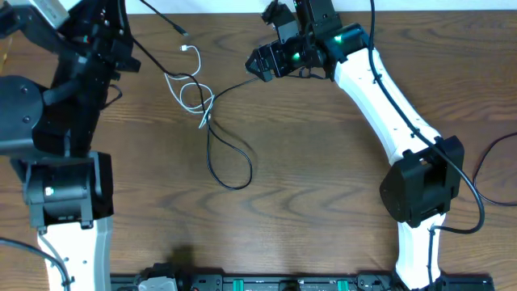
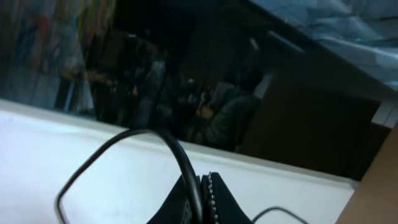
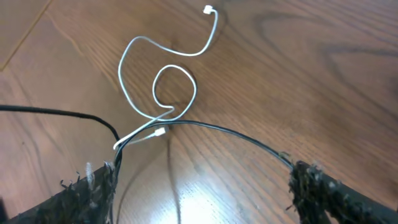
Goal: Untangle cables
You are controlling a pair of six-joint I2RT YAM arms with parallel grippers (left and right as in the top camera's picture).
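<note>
White cable [image 3: 175,65] sits upper left of centre on the wooden table [image 1: 323,202], curled into a small loop, and the black cable [image 1: 233,186] cuts through that knot and drops into a long loop towards the middle of the table. The overhead view gives that whole layout, plus one black strand running from the knot straight up to the right gripper [image 1: 260,66]. Closer in, the right wrist view picks out what the overhead blurs: both small white plugs, one far out on the wood, one lying right at the crossing, and black strands reaching each fingertip. The right gripper's fingers [image 3: 323,193] are spread wide; whether the strands rest on them I cannot tell. Over to the left gripper [image 2: 200,199]: its camera points off the table at a pale surface and a dark background, no knot visible there. Its fingers are drawn together to a thin seam, with a dark cord [image 2: 143,132] arching down to it; pinched or not, I cannot tell.
</note>
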